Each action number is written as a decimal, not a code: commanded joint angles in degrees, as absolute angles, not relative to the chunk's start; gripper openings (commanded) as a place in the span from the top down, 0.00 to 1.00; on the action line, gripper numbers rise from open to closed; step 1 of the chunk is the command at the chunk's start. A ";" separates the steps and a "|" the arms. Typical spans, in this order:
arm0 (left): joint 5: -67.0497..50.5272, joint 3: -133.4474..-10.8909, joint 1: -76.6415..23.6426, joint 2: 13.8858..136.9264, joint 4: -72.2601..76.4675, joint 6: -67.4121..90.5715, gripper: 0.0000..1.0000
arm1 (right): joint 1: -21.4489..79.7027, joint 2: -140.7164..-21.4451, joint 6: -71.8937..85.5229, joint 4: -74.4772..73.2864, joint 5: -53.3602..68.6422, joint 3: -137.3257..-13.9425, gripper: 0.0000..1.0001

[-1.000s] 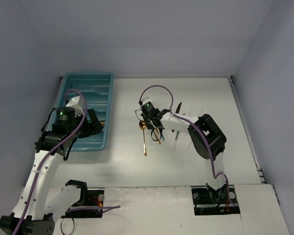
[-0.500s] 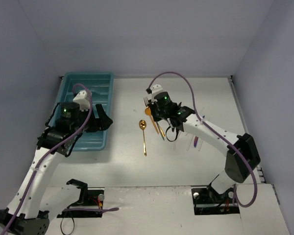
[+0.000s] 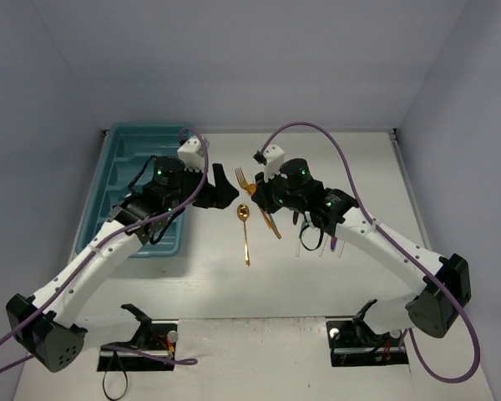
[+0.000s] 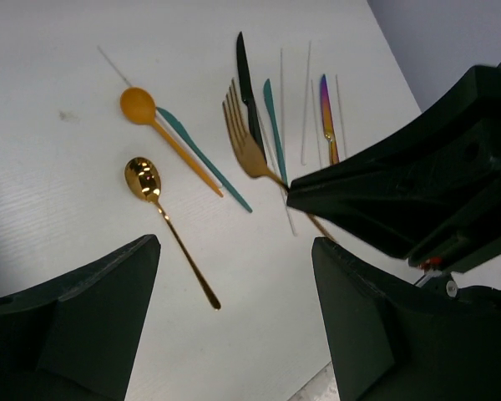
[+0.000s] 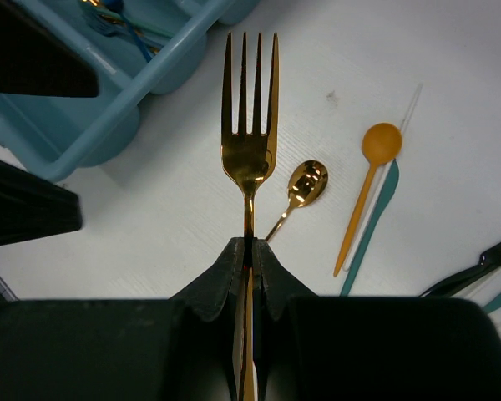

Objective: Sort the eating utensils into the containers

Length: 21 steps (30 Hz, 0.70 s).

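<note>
Right pincer (image 5: 249, 244) is pinching the gold fork (image 5: 249, 150) by its handle. The fingers are pressing tight together on it, with the tines sticking straight out past the tips. The fork is hanging in the air over the white table (image 3: 359, 167), not resting on anything.

Down under it, just right of the tips in the wrist view, the gold spoon (image 5: 305, 184) is lying flat. A bit further right the orange spoon (image 5: 363, 192) is lying right against a teal utensil (image 5: 371, 225). Up and to the left of that pincer the teal tray (image 5: 142, 92) is sitting, with a couple of pieces (image 5: 117, 21) lying in one compartment — can't tell what kind they are.

Left pincer (image 4: 235, 251) is hovering with its fingers spread wide, gripping nothing. It's facing the right pincer from close by, not touching it. The gold spoon is lying just ahead of its tips. Further out the rest of the pile is lying on the table — a black knife (image 4: 246, 92), a second teal piece (image 4: 272, 121), the iridescent purple knife (image 4: 326, 109) and some thin white ones (image 4: 306, 109).
</note>
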<state>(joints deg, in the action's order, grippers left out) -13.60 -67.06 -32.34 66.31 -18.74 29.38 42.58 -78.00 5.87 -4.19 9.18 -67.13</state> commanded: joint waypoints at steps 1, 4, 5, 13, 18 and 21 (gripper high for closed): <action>-11.51 -71.44 -34.08 68.39 -9.07 30.60 0.30 | 43.07 -75.19 5.45 -1.76 12.74 -66.94 1.00; -10.49 -72.94 -34.86 70.45 -9.14 30.73 0.31 | 43.07 -74.86 5.51 -1.70 12.86 -66.62 1.00; -10.11 -73.33 -35.14 71.19 -9.07 30.76 0.32 | 43.07 -74.74 5.55 -1.67 12.97 -66.52 1.00; -8.02 -73.74 -36.16 75.32 -8.34 31.97 0.40 | 43.28 -73.38 6.18 -1.28 13.82 -65.98 1.00; -8.09 -73.65 -36.64 76.72 -6.61 33.22 0.59 | 43.42 -72.95 6.76 -0.89 14.33 -65.23 1.00; -7.87 -73.69 -36.65 77.10 -5.89 34.12 0.73 | 43.53 -72.95 7.08 -0.68 14.41 -64.84 1.00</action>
